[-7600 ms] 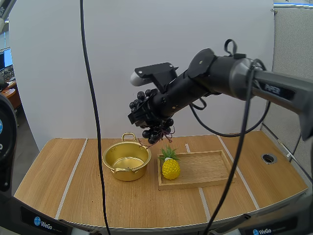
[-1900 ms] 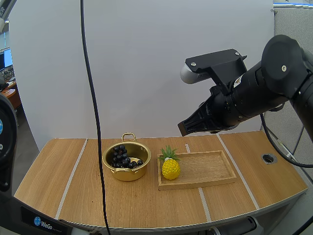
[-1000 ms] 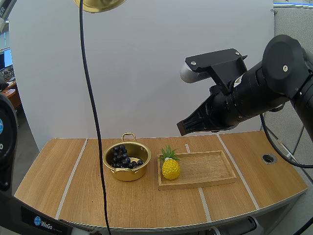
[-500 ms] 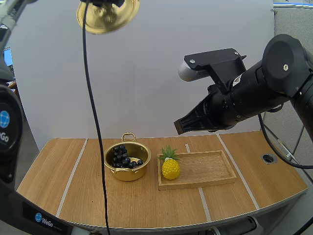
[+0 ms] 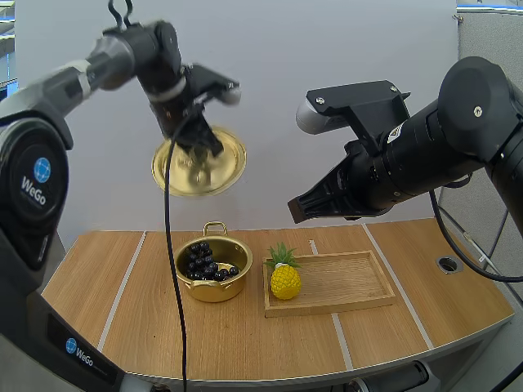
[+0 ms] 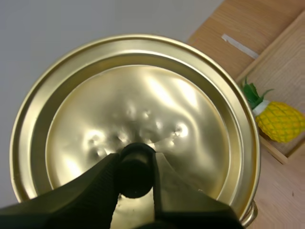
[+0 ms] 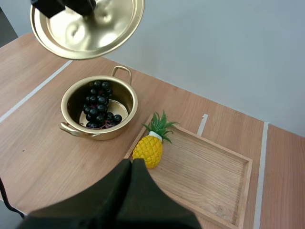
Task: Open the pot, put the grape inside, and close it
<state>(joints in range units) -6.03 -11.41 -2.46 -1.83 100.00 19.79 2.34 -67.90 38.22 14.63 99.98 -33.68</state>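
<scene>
My left gripper (image 6: pixel 136 168), clamped on the lid (image 6: pixel 190 109), had lowered it toward the pot (image 5: pixel 216 287) holding the grapes (image 5: pixel 206 260); only closing remained.

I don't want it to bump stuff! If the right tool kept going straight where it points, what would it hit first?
The right tool is aimed about at the gold pot with the grapes, so likely that, though depth is unclear.

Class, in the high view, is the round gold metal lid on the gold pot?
No, the round gold metal lid hangs above the gold pot, pinched by the left tool.
</scene>
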